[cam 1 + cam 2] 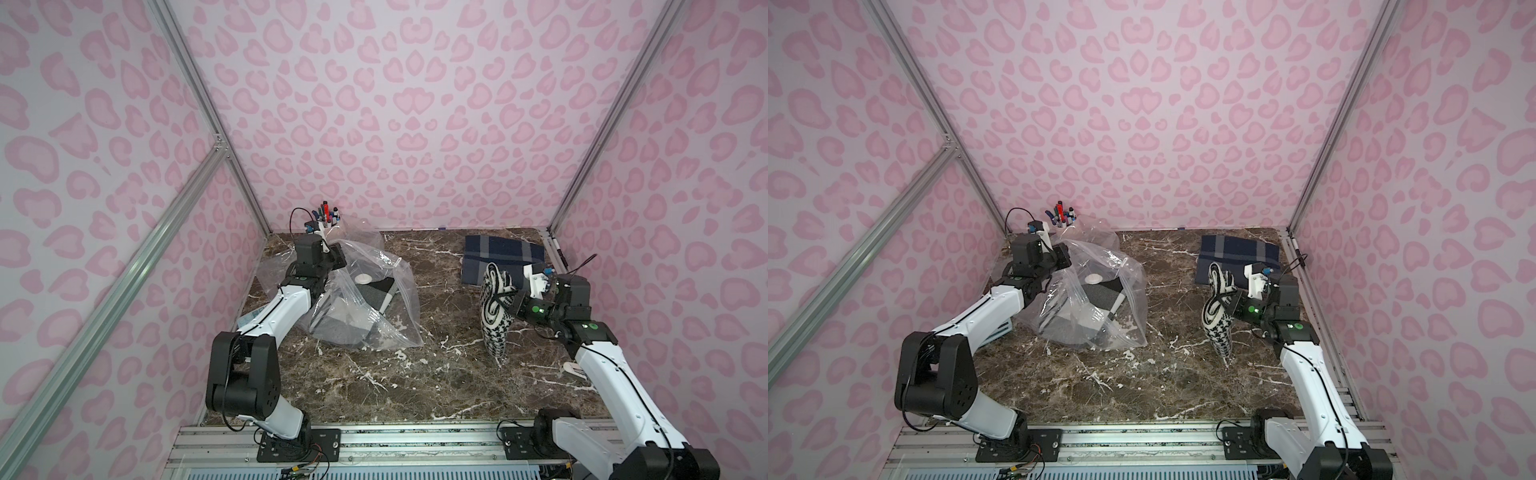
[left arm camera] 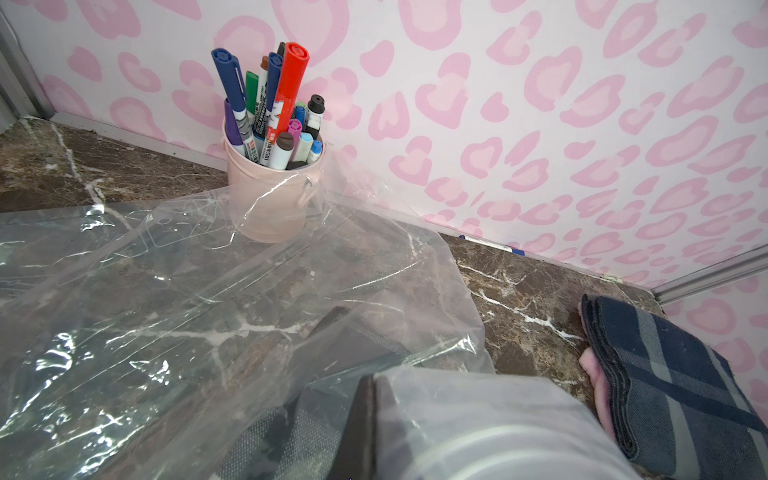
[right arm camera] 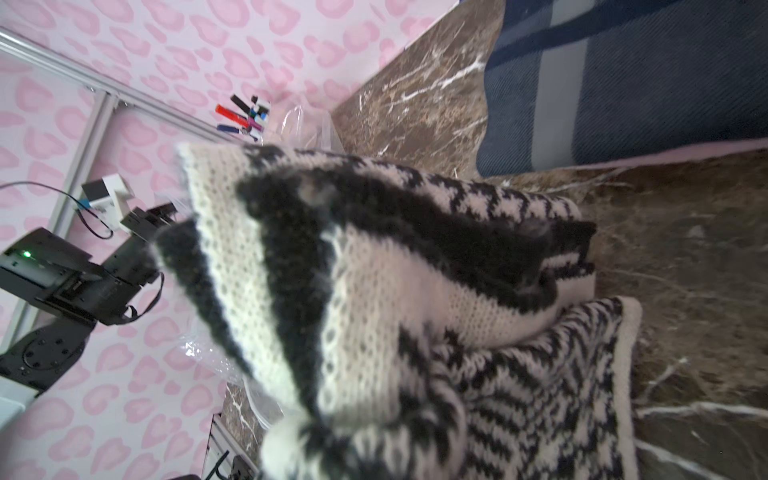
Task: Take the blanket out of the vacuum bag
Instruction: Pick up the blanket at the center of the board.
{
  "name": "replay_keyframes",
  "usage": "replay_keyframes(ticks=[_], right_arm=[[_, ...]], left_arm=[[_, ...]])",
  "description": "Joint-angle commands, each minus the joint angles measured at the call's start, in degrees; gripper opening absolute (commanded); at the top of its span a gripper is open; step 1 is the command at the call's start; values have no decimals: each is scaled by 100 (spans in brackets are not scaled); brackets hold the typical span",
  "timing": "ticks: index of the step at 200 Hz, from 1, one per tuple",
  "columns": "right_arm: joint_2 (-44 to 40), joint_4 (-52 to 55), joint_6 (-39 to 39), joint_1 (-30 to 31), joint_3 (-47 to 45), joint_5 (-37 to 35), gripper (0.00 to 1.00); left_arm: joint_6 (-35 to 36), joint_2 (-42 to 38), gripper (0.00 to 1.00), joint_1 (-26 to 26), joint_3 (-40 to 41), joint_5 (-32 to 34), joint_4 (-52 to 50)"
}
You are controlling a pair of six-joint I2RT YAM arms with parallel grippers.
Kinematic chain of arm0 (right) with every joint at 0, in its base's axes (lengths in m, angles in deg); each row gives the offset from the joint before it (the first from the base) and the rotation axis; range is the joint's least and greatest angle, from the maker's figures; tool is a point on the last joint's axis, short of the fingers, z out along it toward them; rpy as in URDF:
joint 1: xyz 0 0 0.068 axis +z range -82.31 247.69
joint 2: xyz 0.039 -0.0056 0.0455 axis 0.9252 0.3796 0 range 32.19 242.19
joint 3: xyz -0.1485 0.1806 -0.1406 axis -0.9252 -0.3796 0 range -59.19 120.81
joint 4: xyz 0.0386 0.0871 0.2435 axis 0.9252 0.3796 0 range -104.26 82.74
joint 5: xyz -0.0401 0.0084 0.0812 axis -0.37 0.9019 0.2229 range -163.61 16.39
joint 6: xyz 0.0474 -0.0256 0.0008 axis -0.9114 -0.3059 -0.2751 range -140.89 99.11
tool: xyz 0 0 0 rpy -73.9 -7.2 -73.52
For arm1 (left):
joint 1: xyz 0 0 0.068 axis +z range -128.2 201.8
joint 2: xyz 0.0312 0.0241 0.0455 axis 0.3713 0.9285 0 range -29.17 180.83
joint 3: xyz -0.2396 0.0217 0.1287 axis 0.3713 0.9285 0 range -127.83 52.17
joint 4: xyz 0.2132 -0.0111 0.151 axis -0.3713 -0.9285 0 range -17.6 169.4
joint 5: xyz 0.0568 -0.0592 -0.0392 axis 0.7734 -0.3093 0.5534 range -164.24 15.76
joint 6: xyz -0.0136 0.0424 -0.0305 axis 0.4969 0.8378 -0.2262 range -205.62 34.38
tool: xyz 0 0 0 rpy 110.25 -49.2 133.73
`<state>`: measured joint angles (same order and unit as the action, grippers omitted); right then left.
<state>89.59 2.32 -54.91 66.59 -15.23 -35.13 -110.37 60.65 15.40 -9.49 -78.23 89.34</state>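
Observation:
The vacuum bag (image 1: 370, 316) (image 1: 1100, 307) lies crumpled at the left of the marble table, its round white valve (image 1: 365, 279) facing up. A folded grey, black and white blanket (image 1: 376, 293) (image 1: 1100, 296) shows through the plastic. My left gripper (image 1: 337, 258) (image 1: 1061, 257) (image 2: 372, 399) is shut on the bag's film at its far upper edge and holds it raised. My right gripper (image 1: 513, 301) (image 1: 1235, 301) is shut on a black-and-white knitted blanket (image 1: 494, 320) (image 1: 1219, 324) (image 3: 374, 291) outside the bag, at the right. That blanket hangs down, its lower end on the table. The knit hides the right fingers in the wrist view.
A folded navy plaid blanket (image 1: 503, 257) (image 1: 1237, 253) (image 2: 673, 374) (image 3: 623, 83) lies at the back right. A pink cup of markers (image 1: 328, 218) (image 1: 1063, 218) (image 2: 274, 195) stands at the back wall behind the bag. A small white object (image 1: 573, 369) lies beside the right arm.

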Motion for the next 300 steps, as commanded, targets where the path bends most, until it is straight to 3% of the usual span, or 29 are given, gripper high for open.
replay_keyframes(ticks=[1,53,131,211,258,300], right_arm=[[-54,-53,102,-317,245,248,0],[41,479,648,-1232,1052,98,0],[676,-457,249,-2342,1321,295,0],[1633,-647,502,-2702,2011,-101,0],[2456,-683,692,-2728,2608,142,0],[2947,-876,702,-2728,2819,-82,0]], left_arm=[[23,-22,4,-2,18,19,123],[-12,52,4,-8,-63,-80,116],[5,37,4,-188,-101,-111,203],[70,272,4,-491,-271,-17,182],[76,331,4,-622,-362,30,149],[102,367,4,-705,-298,63,188]])
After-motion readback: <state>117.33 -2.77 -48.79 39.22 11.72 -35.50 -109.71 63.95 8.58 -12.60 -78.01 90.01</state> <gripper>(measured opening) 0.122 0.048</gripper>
